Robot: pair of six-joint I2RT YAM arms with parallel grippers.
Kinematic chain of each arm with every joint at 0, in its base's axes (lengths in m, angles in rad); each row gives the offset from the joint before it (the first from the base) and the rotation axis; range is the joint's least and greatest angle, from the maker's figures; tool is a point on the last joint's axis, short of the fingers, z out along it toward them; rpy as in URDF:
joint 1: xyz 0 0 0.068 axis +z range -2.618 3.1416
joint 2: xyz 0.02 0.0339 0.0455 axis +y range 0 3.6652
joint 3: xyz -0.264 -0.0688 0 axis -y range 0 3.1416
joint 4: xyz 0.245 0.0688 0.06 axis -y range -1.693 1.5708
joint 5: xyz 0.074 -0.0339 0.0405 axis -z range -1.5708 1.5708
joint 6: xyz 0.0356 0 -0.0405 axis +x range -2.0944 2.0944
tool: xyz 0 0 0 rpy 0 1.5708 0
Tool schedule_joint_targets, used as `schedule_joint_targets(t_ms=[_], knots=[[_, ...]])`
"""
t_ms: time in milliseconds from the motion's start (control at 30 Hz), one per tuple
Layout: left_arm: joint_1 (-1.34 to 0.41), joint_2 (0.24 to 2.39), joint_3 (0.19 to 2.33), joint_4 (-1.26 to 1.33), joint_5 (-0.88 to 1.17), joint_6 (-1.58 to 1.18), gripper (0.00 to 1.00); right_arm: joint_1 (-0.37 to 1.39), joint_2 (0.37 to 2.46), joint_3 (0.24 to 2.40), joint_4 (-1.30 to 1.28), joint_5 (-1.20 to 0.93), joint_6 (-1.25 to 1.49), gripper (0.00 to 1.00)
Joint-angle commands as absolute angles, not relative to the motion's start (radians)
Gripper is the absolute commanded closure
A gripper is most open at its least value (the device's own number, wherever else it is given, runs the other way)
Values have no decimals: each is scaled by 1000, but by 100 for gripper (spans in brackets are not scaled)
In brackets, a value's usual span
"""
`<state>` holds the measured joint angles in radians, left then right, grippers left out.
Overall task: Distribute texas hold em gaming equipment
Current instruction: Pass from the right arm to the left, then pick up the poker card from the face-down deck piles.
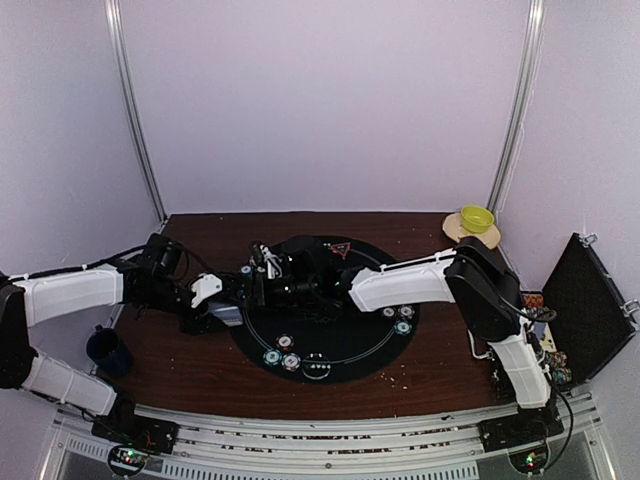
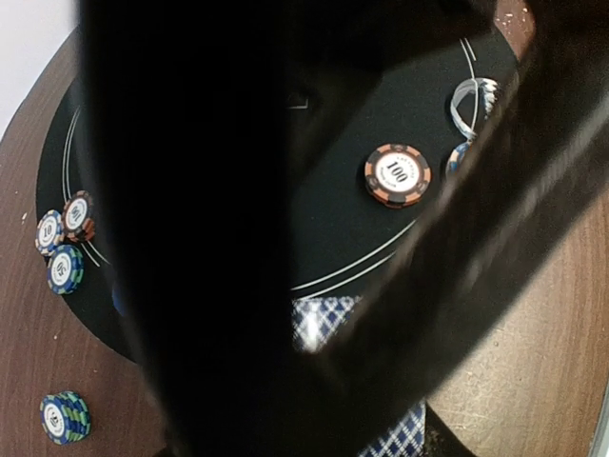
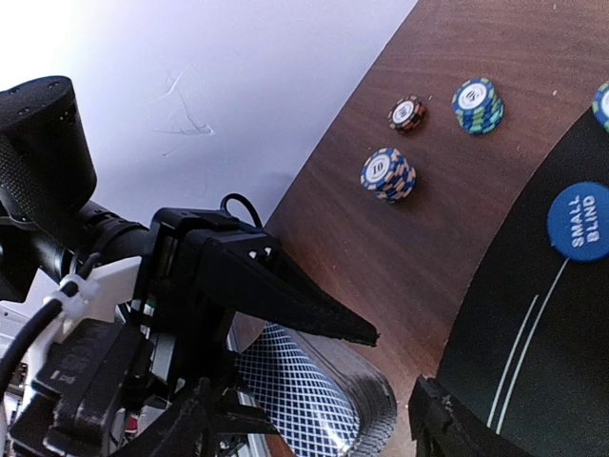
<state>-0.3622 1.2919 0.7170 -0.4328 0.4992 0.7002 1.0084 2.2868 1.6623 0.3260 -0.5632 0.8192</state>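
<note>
Top view: both wrists are crowded together at the left of the round black felt mat (image 1: pixel 350 345) on the dark brown wooden table (image 1: pixel 200 375). The left gripper (image 1: pixel 232 308) and right gripper (image 1: pixel 256 280) are seen only as a dark tangle, and their jaws can't be read here. Striped-edge poker chips (image 1: pixel 283 353) lie at the mat's near edge, w/ more at its right. The small red triangle marker (image 1: pixel 338 250) sits at the far side.

Left wrist view: approx. two thirds is blocked by blurred black shapes. The deck of blue-checked-back playing cards (image 2: pixel 322 322) is glimpsed low in the frame, cut off by those shapes. An orange-and-black "100" chip (image 2: pixel 398 174) lies clear on the mat.

Right wrist view: the deck is seen pinned under the left gripper's pointed black finger (image 3: pixel 304 309), jaws closed on it. The right gripper's jaws are set apart either side of the deck, w/ a gap visible on the right. Its other finger is hard to separate from nearby hardware. The round blue "SMALL BLIND" button disc (image 3: pixel 578 221) lies on the mat.
</note>
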Motion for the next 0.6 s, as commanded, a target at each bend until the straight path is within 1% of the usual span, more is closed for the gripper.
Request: schedule_joint_targets(t_ms=[0,100,233,367,567], knots=[[-351,1301,769,-399,522,695,56,994,2219,1733,110,-498,674,28],[-350,1294,798,-413,528,697,57,974,2230,1752,88,-491,662,28],[-351,1293,832,-413,522,697,57,944,2234,1733,147,-505,670,27],[-351,1335,873,-425,538,711,57,930,2251,1747,196,-551,680,27],[-350,1395,902,-420,553,715,57,929,2324,1861,171,-600,667,26]])
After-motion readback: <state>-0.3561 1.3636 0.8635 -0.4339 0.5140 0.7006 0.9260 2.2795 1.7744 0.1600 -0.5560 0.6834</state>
